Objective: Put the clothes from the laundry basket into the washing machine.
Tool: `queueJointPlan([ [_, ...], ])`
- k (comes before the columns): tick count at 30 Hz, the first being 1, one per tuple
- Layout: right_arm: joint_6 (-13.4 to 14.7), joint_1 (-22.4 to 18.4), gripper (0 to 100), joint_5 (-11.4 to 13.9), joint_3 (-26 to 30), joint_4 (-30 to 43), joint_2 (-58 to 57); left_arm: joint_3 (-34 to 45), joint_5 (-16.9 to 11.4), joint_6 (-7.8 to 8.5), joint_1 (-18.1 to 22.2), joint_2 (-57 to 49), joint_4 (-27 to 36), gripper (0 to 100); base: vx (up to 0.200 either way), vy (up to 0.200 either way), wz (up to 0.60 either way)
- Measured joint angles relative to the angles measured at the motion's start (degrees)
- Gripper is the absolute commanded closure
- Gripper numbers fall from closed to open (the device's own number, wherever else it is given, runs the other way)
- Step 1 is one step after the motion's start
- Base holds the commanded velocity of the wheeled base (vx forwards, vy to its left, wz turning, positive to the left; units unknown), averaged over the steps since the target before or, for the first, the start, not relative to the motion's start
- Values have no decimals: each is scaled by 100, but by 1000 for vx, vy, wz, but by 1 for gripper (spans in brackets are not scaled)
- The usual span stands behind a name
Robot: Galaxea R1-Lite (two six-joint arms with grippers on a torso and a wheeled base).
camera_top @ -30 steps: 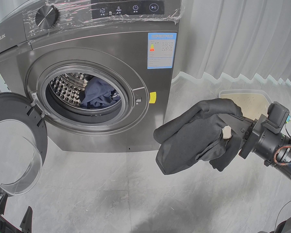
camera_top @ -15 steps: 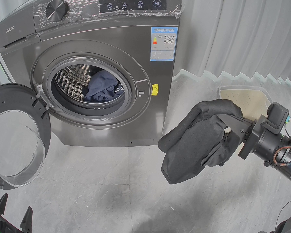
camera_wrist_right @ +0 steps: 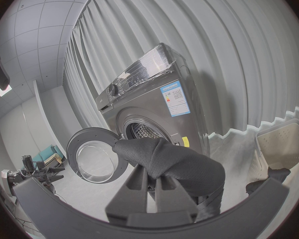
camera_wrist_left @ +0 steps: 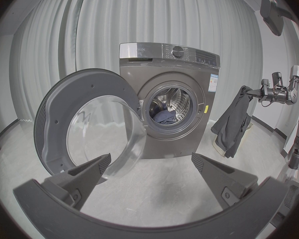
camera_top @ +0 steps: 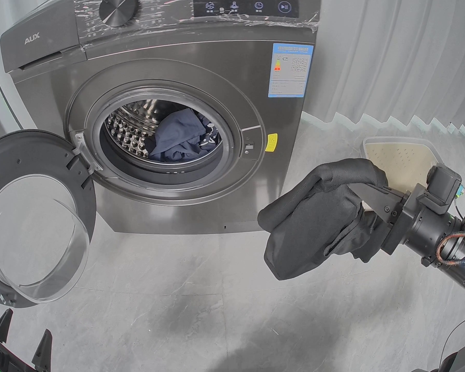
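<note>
My right gripper (camera_top: 369,195) is shut on a black garment (camera_top: 315,215) that hangs in the air to the right of the washing machine (camera_top: 191,47). From the right wrist the black garment (camera_wrist_right: 176,163) drapes over the shut fingers (camera_wrist_right: 139,186). The machine's round door (camera_top: 31,218) stands swung open at the left, and dark blue clothes (camera_top: 183,135) lie inside the drum. The cream laundry basket (camera_top: 403,158) stands on the floor behind the held garment. My left gripper (camera_wrist_left: 149,163) is open and low, facing the machine (camera_wrist_left: 169,93), with nothing between its fingers.
Grey curtains (camera_top: 398,47) hang behind and to the right of the machine. Bare grey floor (camera_top: 191,295) lies in front of the drum opening. The open door (camera_wrist_left: 86,123) stands close before my left gripper.
The whole head view has shifted, so the machine now sits further right in the picture. The right gripper still holds the black garment at the same spot in the picture; the cloth swings slightly.
</note>
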Motion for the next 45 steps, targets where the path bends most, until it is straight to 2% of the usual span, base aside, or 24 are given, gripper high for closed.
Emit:
queueJointPlan([
  [6,0,1,100,2,-1,2,7,0,2,9,0,0,-2,0,0,200,0],
  [17,-9,33,100,6,-15,2,107,0,-13,91,5,0,5,0,0,0,0],
  [22,4,185,100,-29,-108,-18,322,0,-24,162,11,0,-2,0,0,0,0],
  [31,-7,290,100,-73,-516,-618,857,0,-27,267,16,0,-9,0,0,0,0],
  [38,-7,535,100,-212,-612,-712,1148,0,-74,324,22,0,-140,0,0,0,0],
  [42,57,666,100,-258,-686,-719,1257,-205,-295,357,27,11,-271,0,0,0,0],
  [45,145,761,100,-310,-773,-728,1342,-395,-879,395,33,127,-306,0,0,0,0],
])
